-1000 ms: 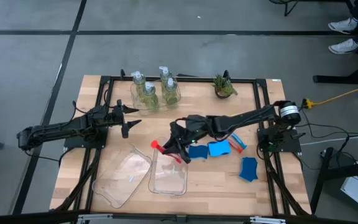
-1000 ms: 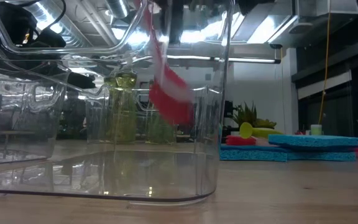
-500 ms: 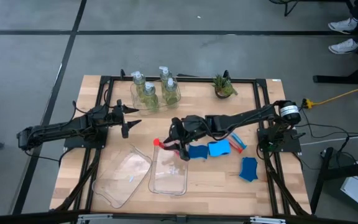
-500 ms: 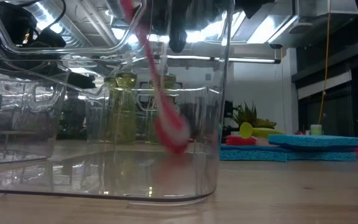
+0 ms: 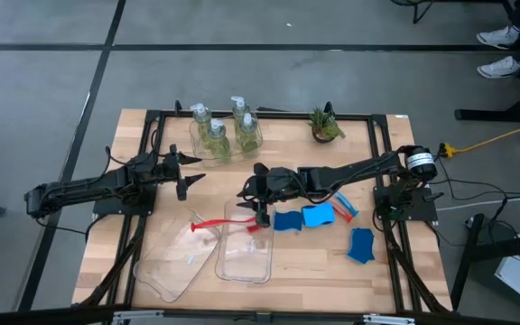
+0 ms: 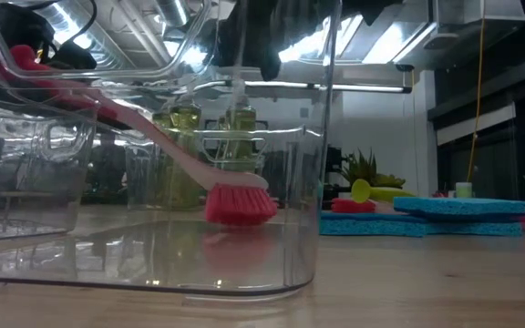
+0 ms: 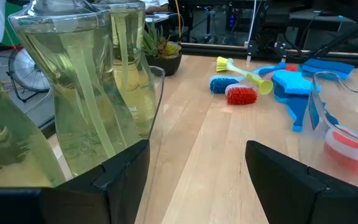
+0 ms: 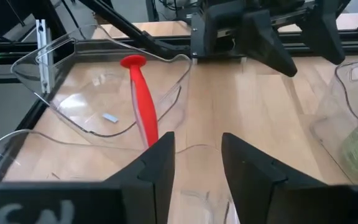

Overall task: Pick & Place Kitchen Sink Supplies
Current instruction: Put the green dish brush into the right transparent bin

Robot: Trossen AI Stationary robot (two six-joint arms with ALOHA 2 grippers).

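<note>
1. I am reading no legible brand on anything; the small clear pump bottles of yellow-green liquid (image 5: pixel 219 131) are showing only blurred print.
2. My right gripper (image 5: pixel 262 206) is hovering over the far rim of the clear rectangular plastic tray (image 5: pixel 245 263), its jaws standing narrowly apart and holding nothing.
3. The slim red long-handled brush (image 5: pixel 224 225) is lying just below my right jaws, its bristle head (image 6: pixel 241 204) resting inside that tray and its handle slanting over the rim toward the second clear tray (image 5: pixel 177 261) beside it.
4. Bare wooden tabletop (image 5: pixel 287 153) is lying open beyond my right jaws.
5. Flat blue sponge pieces (image 5: pixel 301 218) are lying just beside my right jaws, away from the tray.
6. My left gripper (image 5: pixel 190 171) is waiting with jaws wide, empty, close to the bottles.
</note>
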